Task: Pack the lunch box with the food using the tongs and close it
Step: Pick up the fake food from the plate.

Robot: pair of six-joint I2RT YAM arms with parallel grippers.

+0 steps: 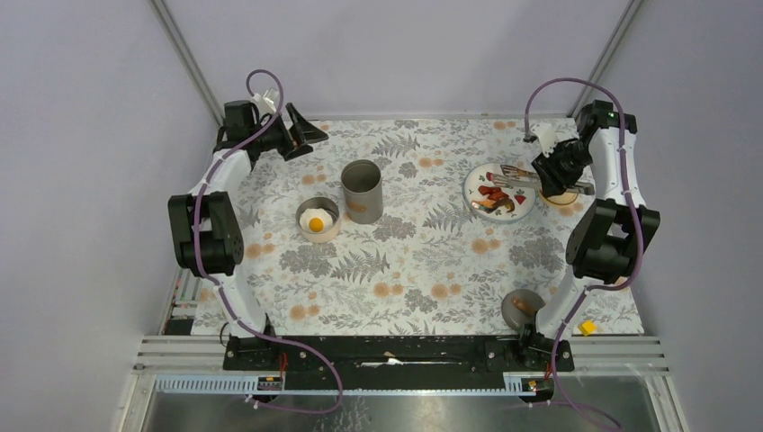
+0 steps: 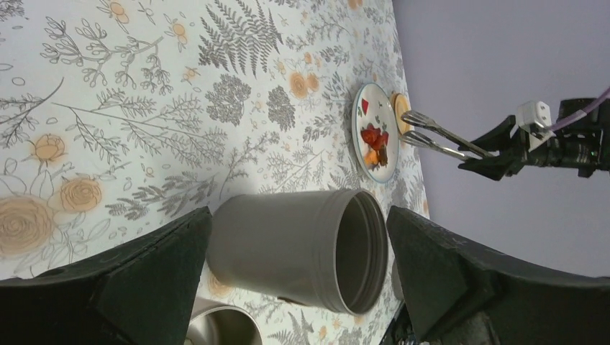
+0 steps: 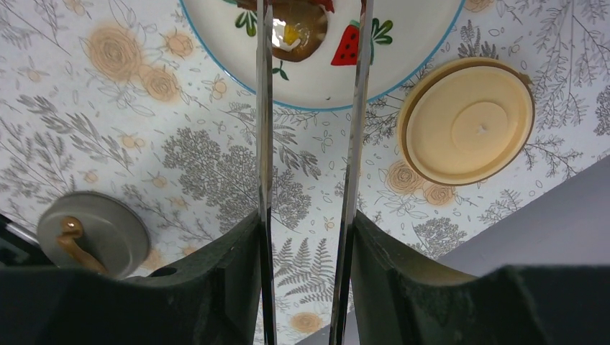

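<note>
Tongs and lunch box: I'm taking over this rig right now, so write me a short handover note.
Left gripper: open and empty, at the far left, facing the tall grey container, which stands upright and uncovered.
Right gripper: shut on the tongs, whose tips are empty above the plate.
Done: the fried egg lies in the small round container.
Left: the red and brown pieces are on the plate. The cream lid lies beside the plate and the grey lid at the front right. Nothing is closed.
</note>
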